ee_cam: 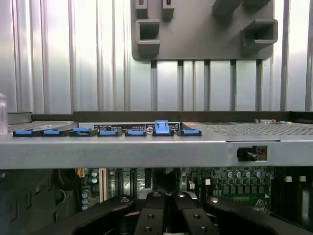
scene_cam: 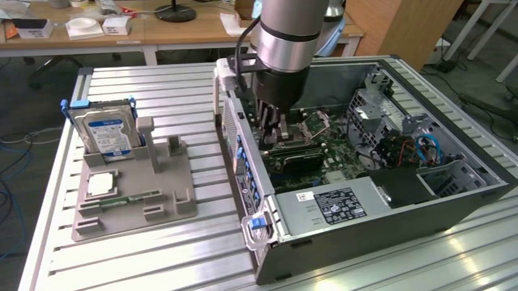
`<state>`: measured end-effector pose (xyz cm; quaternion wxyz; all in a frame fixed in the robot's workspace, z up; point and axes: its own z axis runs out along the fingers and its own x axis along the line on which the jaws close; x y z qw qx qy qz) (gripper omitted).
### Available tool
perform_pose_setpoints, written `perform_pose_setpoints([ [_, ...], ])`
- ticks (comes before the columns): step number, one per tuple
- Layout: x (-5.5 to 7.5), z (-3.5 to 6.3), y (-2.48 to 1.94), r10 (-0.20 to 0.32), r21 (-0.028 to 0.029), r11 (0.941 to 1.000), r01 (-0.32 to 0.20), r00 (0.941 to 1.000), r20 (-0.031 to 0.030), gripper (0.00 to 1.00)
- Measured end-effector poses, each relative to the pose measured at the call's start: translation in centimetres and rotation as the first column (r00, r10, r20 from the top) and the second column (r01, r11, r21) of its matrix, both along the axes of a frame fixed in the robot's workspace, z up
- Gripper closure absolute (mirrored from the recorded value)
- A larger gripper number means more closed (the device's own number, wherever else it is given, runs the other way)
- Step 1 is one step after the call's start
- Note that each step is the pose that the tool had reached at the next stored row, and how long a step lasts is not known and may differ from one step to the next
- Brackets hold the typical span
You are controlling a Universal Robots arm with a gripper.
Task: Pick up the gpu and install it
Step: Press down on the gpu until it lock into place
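Observation:
The gpu (scene_cam: 298, 159), a dark card with a green edge, stands on edge on the motherboard inside the open computer case (scene_cam: 453, 182). My gripper (scene_cam: 273, 138) reaches down into the case beside its rear wall, fingers shut, with the tips at the card's rear end. Whether they touch the card is hidden. In the wrist view the shut fingers (ee_cam: 155, 208) meet with nothing showing between them, and the motherboard (ee_cam: 220, 181) lies beyond, under the case's grey rear wall (ee_cam: 146, 152).
A grey stand (scene_cam: 137, 188) on the slatted table (scene_cam: 162, 254) holds a silver hard drive (scene_cam: 109, 133) with a blue label, a processor (scene_cam: 101, 183) and a memory stick (scene_cam: 121, 200). Blue slot latches (ee_cam: 161, 128) line the rear wall. A power supply (scene_cam: 332, 206) fills the case's near end.

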<state>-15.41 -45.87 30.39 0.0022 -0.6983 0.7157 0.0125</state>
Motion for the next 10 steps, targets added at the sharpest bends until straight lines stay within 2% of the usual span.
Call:
perform_pose_setpoints([
  [3,0.6,-0.01,0.0,0.0,-0.0001,1.0,0.0,0.9996,-0.0275,0.9],
  [7,1.2,-0.23,0.0,0.0,0.0001,1.0,0.0,0.9972,-0.0749,0.9],
  [10,1.7,-0.43,0.0,0.0,0.0,1.0,0.0,0.9945,-0.1052,0.9],
])
